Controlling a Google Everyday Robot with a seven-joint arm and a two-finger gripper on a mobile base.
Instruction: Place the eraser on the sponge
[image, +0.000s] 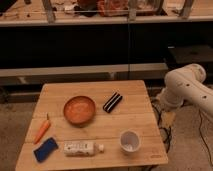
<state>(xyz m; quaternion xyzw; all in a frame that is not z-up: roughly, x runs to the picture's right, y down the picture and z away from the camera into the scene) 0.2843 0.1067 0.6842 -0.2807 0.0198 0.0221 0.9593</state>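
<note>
Near edge of the light wooden counter (136, 118), 7 o'clock: flat blue rectangular sponge (46, 149), lying skewed. At 6 o'clock, a white plastic bottle (80, 148) on its side. At 5 o'clock, a white round cup (130, 141), upright. Just past the sponge, at 8 o'clock, an orange carrot (42, 131).

Centre-left: round orange-brown bowl (79, 110). Beyond it at 1 o'clock: black oblong eraser with a pale stripe (112, 102), flat on the counter, well apart from the sponge, with the bowl roughly between them. So the eraser isn't on the sponge.

My white arm (186, 86) shows off the counter at 3 o'clock. I can't tell if my gripper's fingers are apart or together.

My take on the pick: close across the eraser's short width, square to its long axis. Carry high enough to clear the bowl rim. Turn the eraser's long axis to match the sponge's, and let go low. The sponge is probably soft and is barely bigger than the eraser, so an off-centre drop could tip off.

Count: 1 sponge, 1 bottle, 1 cup, 1 carrot, 1 bowl, 1 eraser.
</note>
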